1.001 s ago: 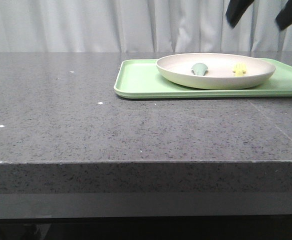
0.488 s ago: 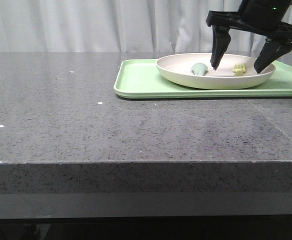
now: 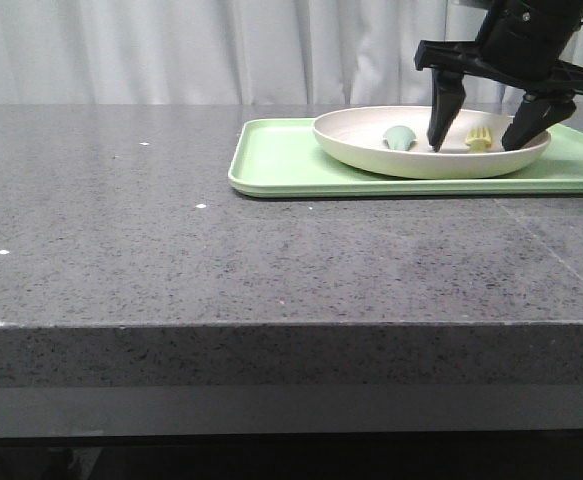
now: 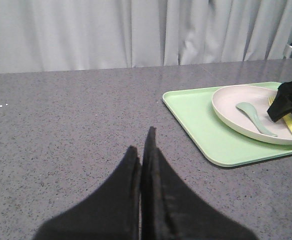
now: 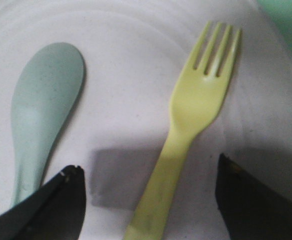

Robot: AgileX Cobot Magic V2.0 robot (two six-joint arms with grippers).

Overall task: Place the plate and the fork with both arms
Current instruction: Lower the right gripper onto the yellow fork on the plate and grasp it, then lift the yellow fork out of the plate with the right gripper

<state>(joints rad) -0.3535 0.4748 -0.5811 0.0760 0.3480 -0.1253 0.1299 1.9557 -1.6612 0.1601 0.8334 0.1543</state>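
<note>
- Two risks I see: right gripper fingers spread wide astride the fork in the plate; spoon close by, may get nudged.
- Thin fork could slip when I close.
- Left gripper fingers closed, empty, over the surface.

Fork between spread end effector fingers, on plate

left tool: fingers together (high) | right tool: fingers spread, pointing down
</note>
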